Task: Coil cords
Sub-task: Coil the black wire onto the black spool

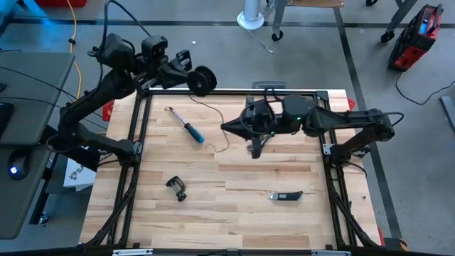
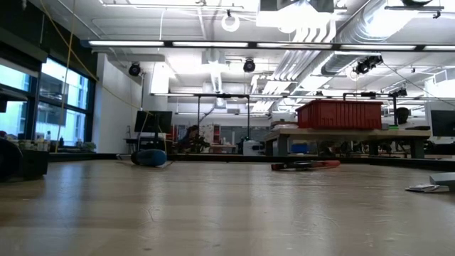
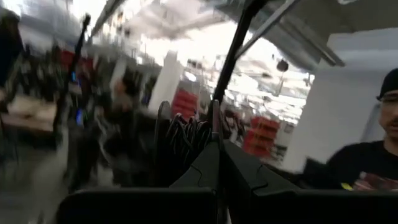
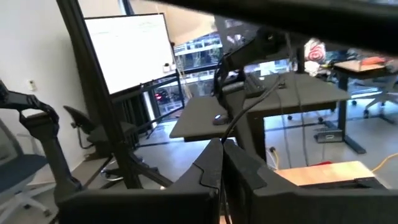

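Winding step in progress: left tool [image 1: 193,73] is gripping the black reel [image 1: 202,80], clamped on it above the counter [image 1: 234,206] edge at 11 o'clock; right tool [image 1: 254,146], fingers together, is pinching the thin cord [image 1: 213,117] near centre. Next move, by judgement: turning the reel while feeding cord under light tension

We see the reel [image 1: 202,80] held up at the counter's [image 1: 234,213] far left edge, in the left tool [image 1: 190,70]. From it the cord [image 1: 213,114] runs through the air toward the middle, ending near the right tool [image 1: 257,151], which hangs over the counter's centre. A screwdriver [image 1: 186,125] lies left of the cord. Nearer the front edge a clamp [image 1: 177,188] lies on the left, and a utility knife [image 1: 285,195] right of it.
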